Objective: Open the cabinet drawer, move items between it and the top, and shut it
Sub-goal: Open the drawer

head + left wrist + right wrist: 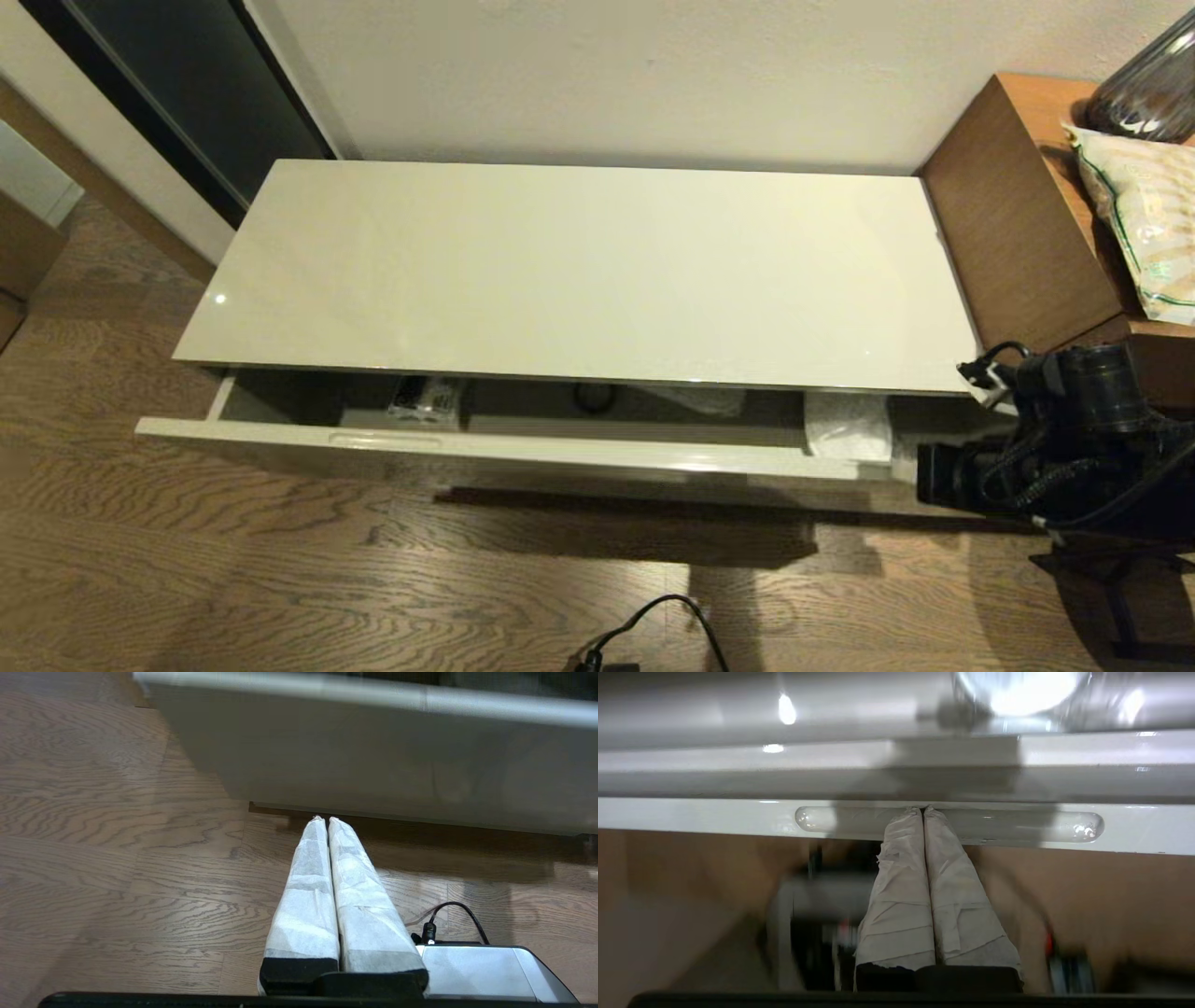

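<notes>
Here the cabinet drawer point(485, 446) stands partly pulled out beneath the top point(579, 271), its long front panel running left to right across the head view; the top itself carries nothing that shows. Inside the drawer a white wrapped pack point(848, 427) lies toward the right end, partly tucked under the top's front edge, and a small dark patterned object point(425, 399) lies toward the left; whether the pack is the tissue pack cannot be read from here.

The right gripper point(923, 809) has its wrapped fingers pressed together with nothing between them, the tips resting at the middle of the slim pull handle point(948, 825) on the drawer front; the handle's long axis runs crosswise to the fingers, and a pull would come straight back across the fingers' own line. In the head view that arm sits at the drawer's right end, plainly the nearer arm to the pack.

The left gripper point(325, 820) is likewise closed and empty, hanging low over the wooden floor point(117, 858) below and in front of the drawer front, apparently idle; it does not show in the head view.

The drawer probably needs to come out further before the pack can be lifted clear.
</notes>
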{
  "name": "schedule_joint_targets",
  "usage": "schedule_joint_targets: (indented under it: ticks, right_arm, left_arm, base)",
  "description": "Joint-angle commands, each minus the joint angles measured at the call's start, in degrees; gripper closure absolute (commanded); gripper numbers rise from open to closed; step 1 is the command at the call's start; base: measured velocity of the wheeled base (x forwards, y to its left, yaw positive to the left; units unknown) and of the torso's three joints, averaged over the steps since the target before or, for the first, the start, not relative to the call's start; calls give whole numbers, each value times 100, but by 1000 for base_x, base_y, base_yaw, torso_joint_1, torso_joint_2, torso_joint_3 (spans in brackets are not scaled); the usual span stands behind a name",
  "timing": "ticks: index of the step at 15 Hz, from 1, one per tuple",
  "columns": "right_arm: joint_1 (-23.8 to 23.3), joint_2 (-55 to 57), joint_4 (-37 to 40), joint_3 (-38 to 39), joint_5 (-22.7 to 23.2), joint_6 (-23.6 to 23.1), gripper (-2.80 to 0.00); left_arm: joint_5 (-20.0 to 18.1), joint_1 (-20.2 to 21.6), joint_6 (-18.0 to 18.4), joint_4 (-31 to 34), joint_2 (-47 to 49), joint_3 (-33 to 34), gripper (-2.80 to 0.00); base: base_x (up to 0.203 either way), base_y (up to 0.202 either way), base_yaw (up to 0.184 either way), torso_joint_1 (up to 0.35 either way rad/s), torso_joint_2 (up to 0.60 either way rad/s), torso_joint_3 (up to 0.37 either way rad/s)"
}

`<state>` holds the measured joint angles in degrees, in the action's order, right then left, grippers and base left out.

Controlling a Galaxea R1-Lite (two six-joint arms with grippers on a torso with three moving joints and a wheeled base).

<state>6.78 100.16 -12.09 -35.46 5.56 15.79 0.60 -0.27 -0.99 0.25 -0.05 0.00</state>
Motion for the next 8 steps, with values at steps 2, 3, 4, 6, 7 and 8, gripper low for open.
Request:
schedule_joint_targets:
  ticks: [2,3,4,6,7,8]
  right_arm:
    - [-1,-746,-142,724,-24,4,0]
    - [-1,-1051,-130,1068,-27,0,0]
    - [-1,-1395,-101,1354,-32,-10,0]
    - [-49,-2217,159,1633,-84,-32,0]
    - [-102,-2695,475,1633,-125,-42,0]
    - [-134,-3241,938,1508,-154,-47,0]
  left_arm:
    - [2,0,-3,1,5,0,0]
    - [2,0,-7,1,5,0,0]
    - [2,0,-6,1,5,0,0]
    - [2,0,-7,1,5,0,0]
    - [2,0,-5,1,5,0,0]
    - [2,0,0,1,5,0,0]
  base:
    - [0,0,0,0,0,0]
    - [0,0,0,0,0,0]
    - [0,0,0,0,0,0]
    - [0,0,0,0,0,0]
    - [0,0,0,0,0,0]
    - [0,0,0,0,0,0]
